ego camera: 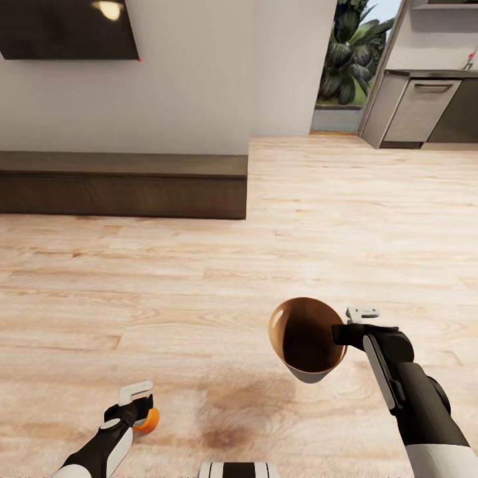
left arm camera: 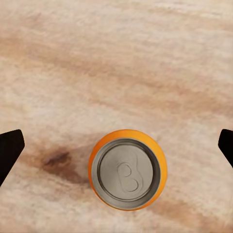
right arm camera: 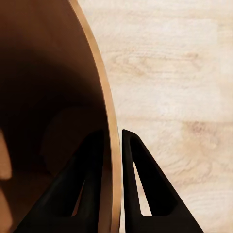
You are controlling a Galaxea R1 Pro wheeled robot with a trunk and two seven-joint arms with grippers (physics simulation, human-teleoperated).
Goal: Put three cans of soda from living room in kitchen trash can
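Fingers of the right gripper pinch the trash can rim, bin carried near right. Left gripper, spread wide, hovers over an orange soda can on the wood floor. Next: lower, close.

A: Where is the trash can?
B: Off the floor, in front of the robot to its right, with the right gripper on its rim, one finger inside the wall and one outside.

A: And the soda can?
B: Low on the left, upright on the floor between the spread fingers of the left gripper, well apart from the trash can.

A: What lies farther off?
B: A long low bench against the wall, a TV above it. Far right, the kitchen, its dishwasher under the worktop, a window to its left.
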